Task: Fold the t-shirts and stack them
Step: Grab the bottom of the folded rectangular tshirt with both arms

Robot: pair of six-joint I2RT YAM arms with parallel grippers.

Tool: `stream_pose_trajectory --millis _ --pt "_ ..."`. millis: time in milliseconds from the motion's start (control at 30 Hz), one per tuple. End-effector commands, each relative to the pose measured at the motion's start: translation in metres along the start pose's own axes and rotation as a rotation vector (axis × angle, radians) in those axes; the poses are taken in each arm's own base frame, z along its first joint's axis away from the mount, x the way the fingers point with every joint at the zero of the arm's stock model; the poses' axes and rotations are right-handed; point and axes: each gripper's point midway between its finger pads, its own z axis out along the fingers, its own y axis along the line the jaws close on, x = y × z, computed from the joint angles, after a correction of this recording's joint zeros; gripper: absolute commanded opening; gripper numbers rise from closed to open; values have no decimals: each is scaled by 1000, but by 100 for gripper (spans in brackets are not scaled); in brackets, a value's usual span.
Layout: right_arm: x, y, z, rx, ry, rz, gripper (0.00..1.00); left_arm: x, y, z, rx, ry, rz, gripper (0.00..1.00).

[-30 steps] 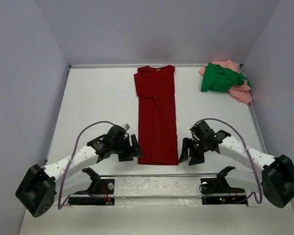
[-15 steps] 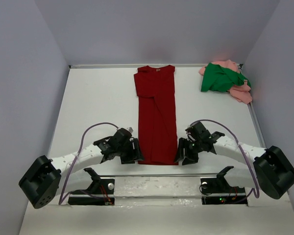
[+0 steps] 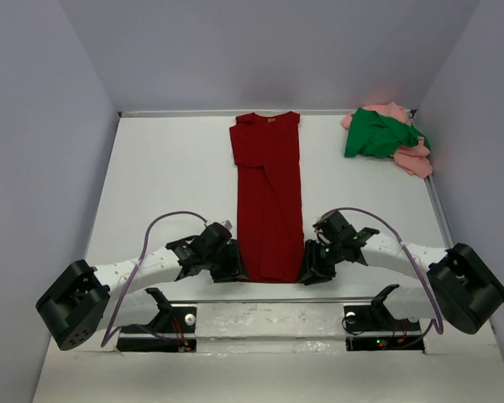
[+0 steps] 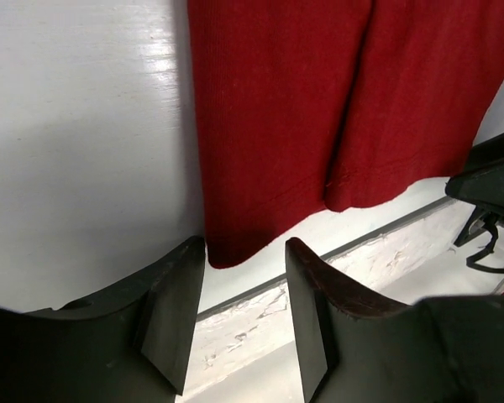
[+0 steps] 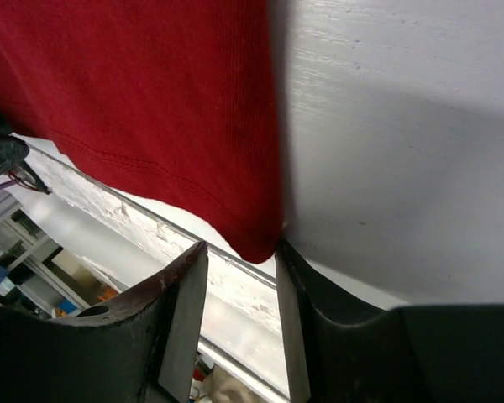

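The dark red t-shirt lies flat, folded into a long strip down the middle of the table, collar at the far end. My left gripper is open at the strip's near left corner, which lies just beyond the gap between the fingers. My right gripper is open at the near right corner, which touches the right finger. The bright green t-shirt lies crumpled on the salmon pink t-shirt at the far right corner.
The table's near edge rail runs just on the near side of both grippers. White walls enclose the table on the left, far and right sides.
Both grippers have moved inward and toward the near edge, closing in on the red shirt's near corners. The shirts have not moved.
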Motion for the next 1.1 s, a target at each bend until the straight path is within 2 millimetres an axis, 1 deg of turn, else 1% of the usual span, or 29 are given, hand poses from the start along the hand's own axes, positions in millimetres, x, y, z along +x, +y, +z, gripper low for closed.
stream_pose_trajectory --millis 0,133,167,233,267,300,333,367,500,533,600,633,667,733,767,800,833,933,967,1000,1033,1067 --pt "4 -26 8 101 -19 -3 42 -1 11 2 -47 -17 -2 54" --pt "1 -27 9 114 -28 -6 30 0 13 4 -59 -13 0 45" --pt "-1 -27 10 116 -32 -8 22 0 15 4 -65 -11 0 39" --pt "-3 -27 10 123 -38 -11 13 0 15 4 -67 -10 4 33" --pt "-3 -27 10 123 -40 -13 6 0 15 4 -67 -10 4 23" --pt "-3 -27 10 124 -39 -11 1 0 15 4 -66 -8 6 18" --pt "-4 -26 10 124 -41 -13 0 0 14 4 -65 -9 9 12" --pt "-6 -25 9 123 -44 -17 0 -1 14 4 -67 -9 8 0" --pt "-9 -12 3 101 -42 -31 0 -6 9 -1 -72 -22 31 0" --pt "-17 2 -4 69 -67 -57 0 -11 4 -4 -64 -42 42 0" --pt "-23 14 -15 55 -91 -80 0 -24 -13 -16 -48 -77 68 0" --pt "-35 31 -26 28 -137 -105 0 -32 -19 -22 -46 -112 81 0" --pt "-38 36 -32 33 -144 -110 0 -43 -34 -33 -34 -139 102 0" --pt "-48 51 -44 26 -179 -133 0 -60 -45 -42 -45 -198 132 0" --pt "-59 67 -54 9 -207 -148 0 -70 -59 -52 -34 -226 147 0" --pt "-64 76 -59 -3 -223 -165 0 -75 -65 -56 -32 -235 171 0" --pt "-74 94 -71 -28 -254 -187 0 -86 -77 -62 -26 -258 184 0" --pt "-90 113 -83 -29 -288 -222 0 -103 -85 -67 -49 -297 209 0" --pt "-95 115 -88 -8 -305 -225 0 -111 -86 -70 -57 -311 204 0" --pt "-106 130 -97 -17 -339 -249 0 -121 -94 -77 -49 -340 203 0" --pt "-111 134 -101 -12 -355 -259 0 -127 -95 -77 -55 -347 209 0" --pt "-121 134 -106 3 -382 -256 0 -135 -96 -80 -53 -360 206 0"
